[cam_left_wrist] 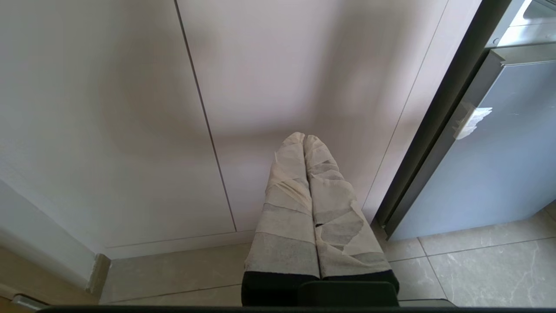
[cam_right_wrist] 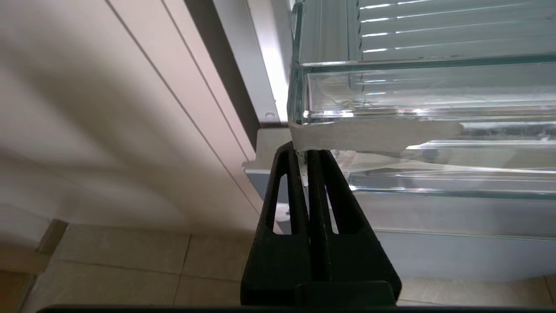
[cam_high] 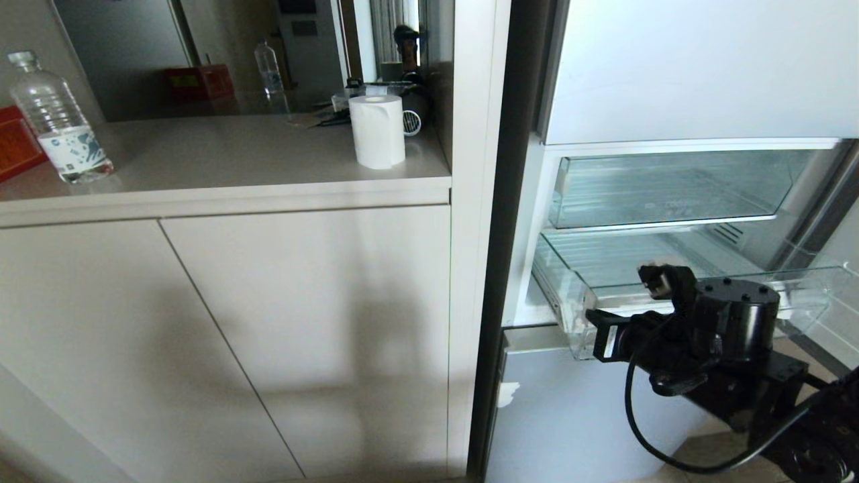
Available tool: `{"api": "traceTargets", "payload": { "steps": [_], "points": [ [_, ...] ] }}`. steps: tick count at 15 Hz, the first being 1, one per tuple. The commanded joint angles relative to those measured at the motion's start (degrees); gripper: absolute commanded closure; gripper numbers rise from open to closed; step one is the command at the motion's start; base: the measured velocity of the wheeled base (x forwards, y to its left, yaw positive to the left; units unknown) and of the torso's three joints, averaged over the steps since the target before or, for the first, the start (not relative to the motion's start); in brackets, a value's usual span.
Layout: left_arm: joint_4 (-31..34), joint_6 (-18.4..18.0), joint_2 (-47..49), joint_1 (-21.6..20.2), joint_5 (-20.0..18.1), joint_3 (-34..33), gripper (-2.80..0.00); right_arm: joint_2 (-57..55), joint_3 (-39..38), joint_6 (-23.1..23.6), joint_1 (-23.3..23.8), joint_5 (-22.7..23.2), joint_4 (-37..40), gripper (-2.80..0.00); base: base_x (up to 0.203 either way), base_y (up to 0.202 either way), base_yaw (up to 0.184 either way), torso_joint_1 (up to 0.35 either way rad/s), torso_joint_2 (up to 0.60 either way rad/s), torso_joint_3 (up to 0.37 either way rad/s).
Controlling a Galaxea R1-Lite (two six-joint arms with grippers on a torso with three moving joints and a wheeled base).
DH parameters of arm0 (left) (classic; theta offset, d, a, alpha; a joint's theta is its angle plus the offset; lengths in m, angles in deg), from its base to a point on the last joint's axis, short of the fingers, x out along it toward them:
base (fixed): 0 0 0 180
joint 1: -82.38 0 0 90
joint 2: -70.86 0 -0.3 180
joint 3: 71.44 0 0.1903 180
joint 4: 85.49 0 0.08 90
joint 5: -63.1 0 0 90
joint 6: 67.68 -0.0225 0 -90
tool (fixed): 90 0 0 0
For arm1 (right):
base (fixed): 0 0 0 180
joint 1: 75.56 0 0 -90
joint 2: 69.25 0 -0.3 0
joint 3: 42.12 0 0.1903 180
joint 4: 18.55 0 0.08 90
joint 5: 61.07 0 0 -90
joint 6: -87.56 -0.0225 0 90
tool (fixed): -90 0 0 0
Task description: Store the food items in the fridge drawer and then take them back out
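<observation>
Left of the drawer (cam_high: 678,295), a bottle (cam_high: 57,121) and paper roll (cam_high: 377,131) stood on the counter (cam_high: 221,168); the left gripper (cam_left_wrist: 304,141) hung clenched by the cabinet doors. The drawer stood pulled out, no fruit visible. The right gripper (cam_right_wrist: 306,158) was clenched under the drawer's taped front corner, seemingly working the drawer; fetching fruit likely came next.
</observation>
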Motion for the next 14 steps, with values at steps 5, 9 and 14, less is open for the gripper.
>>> {"api": "traceTargets", "payload": {
  "steps": [5,9,14],
  "points": [
    [-0.01,0.00,-0.09,-0.01,0.10,-0.01,0.00,2.82,-2.49,-0.07,0.01,-0.28,-0.83,-2.80,0.000,0.000,0.000,0.000,0.00,0.000],
    [0.06,0.00,-0.09,-0.01,0.02,-0.01,0.00,6.30,-4.41,-0.25,-1.04,-0.34,-0.82,-2.80,0.000,0.000,0.000,0.000,0.00,0.000],
    [0.06,0.00,-0.09,-0.01,0.02,-0.01,0.00,18.73,-1.42,0.39,-0.52,-2.13,14.12,-2.80,0.000,0.000,0.000,0.000,0.00,0.000]
  ]
}}
